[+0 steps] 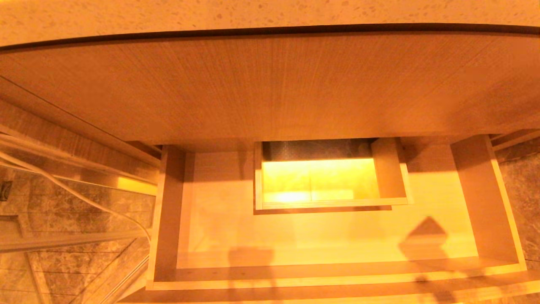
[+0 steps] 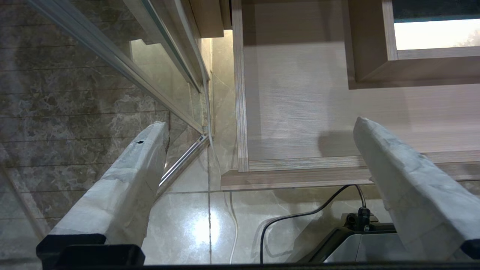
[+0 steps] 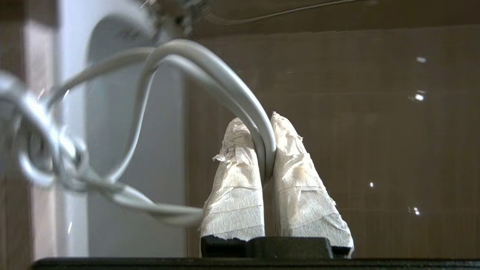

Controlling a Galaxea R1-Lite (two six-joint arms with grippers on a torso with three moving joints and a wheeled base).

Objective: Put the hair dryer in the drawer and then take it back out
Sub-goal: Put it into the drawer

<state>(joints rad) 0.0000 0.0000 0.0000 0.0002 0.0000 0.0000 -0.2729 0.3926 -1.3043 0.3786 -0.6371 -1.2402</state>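
Note:
The drawer (image 1: 337, 279) stands pulled out, and its pale floor is bare around the boxed cut-out (image 1: 331, 204) at mid-back. Neither gripper shows in the head view. In the left wrist view my left gripper (image 2: 260, 123) hangs open and holds nothing, above the floor by the drawer's (image 2: 300, 112) front left corner. My right gripper (image 3: 256, 118) is shut on a thick grey-white cord (image 3: 210, 71) that loops away from the taped fingers (image 3: 234, 187). A blurred pale rounded shape (image 3: 112, 123) stands behind the cord; I cannot tell whether it is the hair dryer.
A tall wood-grain front panel (image 1: 270, 84) overhangs the drawer under a speckled counter (image 1: 253, 12). A thin white cable (image 1: 84, 198) and a glass panel with a metal rail (image 2: 112, 56) lie to the left. A black cable (image 2: 300, 215) runs over the glossy tiled floor (image 2: 187, 225).

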